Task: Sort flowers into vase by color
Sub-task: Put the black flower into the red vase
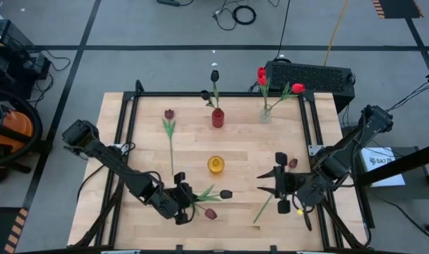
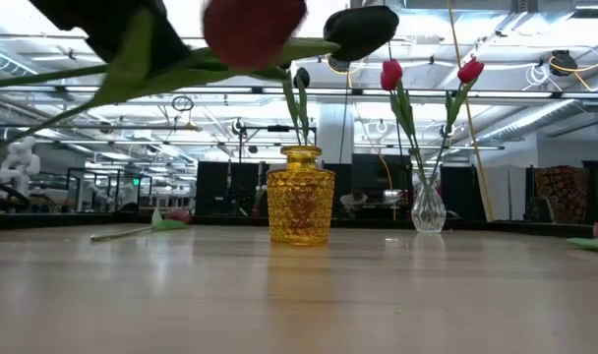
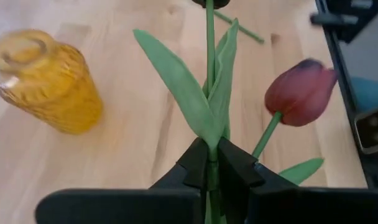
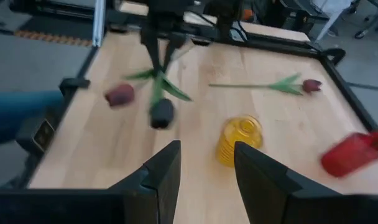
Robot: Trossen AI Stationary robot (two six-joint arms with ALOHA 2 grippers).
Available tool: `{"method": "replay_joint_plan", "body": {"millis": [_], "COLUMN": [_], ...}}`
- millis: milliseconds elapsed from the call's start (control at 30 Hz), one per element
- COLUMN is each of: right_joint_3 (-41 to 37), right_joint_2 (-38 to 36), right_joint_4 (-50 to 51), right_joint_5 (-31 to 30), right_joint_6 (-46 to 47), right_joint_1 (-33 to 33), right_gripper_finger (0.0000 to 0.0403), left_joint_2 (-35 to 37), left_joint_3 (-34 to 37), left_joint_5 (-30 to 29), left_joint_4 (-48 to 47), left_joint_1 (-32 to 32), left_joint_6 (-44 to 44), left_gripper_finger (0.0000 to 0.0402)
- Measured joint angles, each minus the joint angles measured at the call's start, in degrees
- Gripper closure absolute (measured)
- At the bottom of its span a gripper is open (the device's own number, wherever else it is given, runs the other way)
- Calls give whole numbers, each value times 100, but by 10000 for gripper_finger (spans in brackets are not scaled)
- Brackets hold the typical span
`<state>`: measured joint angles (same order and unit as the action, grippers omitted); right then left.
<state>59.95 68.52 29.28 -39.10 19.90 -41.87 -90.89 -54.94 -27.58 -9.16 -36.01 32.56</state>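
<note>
The left gripper (image 3: 212, 163) is pinched on the thin green stem of a near-black tulip (image 1: 226, 193), held off the wooden table (image 1: 144, 155). The right gripper (image 4: 204, 163) is spread, empty. Beyond, a ribbed amber glass vase (image 1: 215, 164) is seen at mid-table.

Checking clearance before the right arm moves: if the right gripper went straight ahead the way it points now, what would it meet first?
Probably the yellow vase: it sits just beyond the open right gripper, roughly in line. Depth is unclear, so it might pass above.
</note>
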Motion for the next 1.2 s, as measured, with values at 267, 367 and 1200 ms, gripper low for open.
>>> {"method": "replay_joint_plan", "body": {"millis": [267, 367, 1200], "right_joint_3": [-356, -355, -355], "right_joint_2": [499, 658, 829], "right_joint_4": [-1331, -1423, -1436], "right_joint_5": [57, 312, 812], "right_joint_6": [-1213, -1240, -1160], "right_joint_1": [349, 555, 852], "right_gripper_finger": [261, 261, 261], "left_joint_2": [63, 63, 13], "left_joint_3": [0, 0, 605], "left_joint_5": [-159, -218, 25], "left_joint_4": [93, 111, -147], "left_joint_1": [15, 15, 74], "left_joint_6": [-35, -35, 896], "left_gripper_finger": [373, 373, 334]}}
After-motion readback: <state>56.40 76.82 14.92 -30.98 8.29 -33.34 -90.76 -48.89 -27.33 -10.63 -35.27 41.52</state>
